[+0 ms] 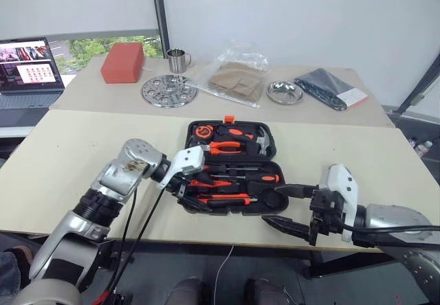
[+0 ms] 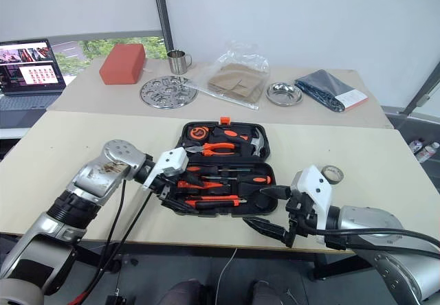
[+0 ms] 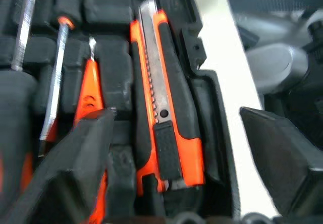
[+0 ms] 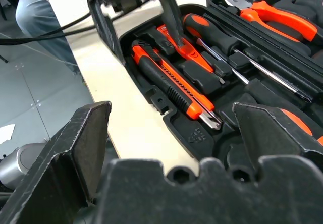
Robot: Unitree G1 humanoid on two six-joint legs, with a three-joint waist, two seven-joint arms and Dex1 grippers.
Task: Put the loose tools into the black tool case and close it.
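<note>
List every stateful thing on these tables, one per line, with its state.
black tool case: open, lying flat.
utility knife: seated in its recess, blade retracted.
tape roll: loose on the table, outside the case.
left gripper: open, over the knife.
right gripper: open, holding nothing.
laptop: open, screen lit.
steel mug: upright.

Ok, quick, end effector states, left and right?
Left end effector: open, empty, over the utility knife.
Right end effector: open, empty.
</note>
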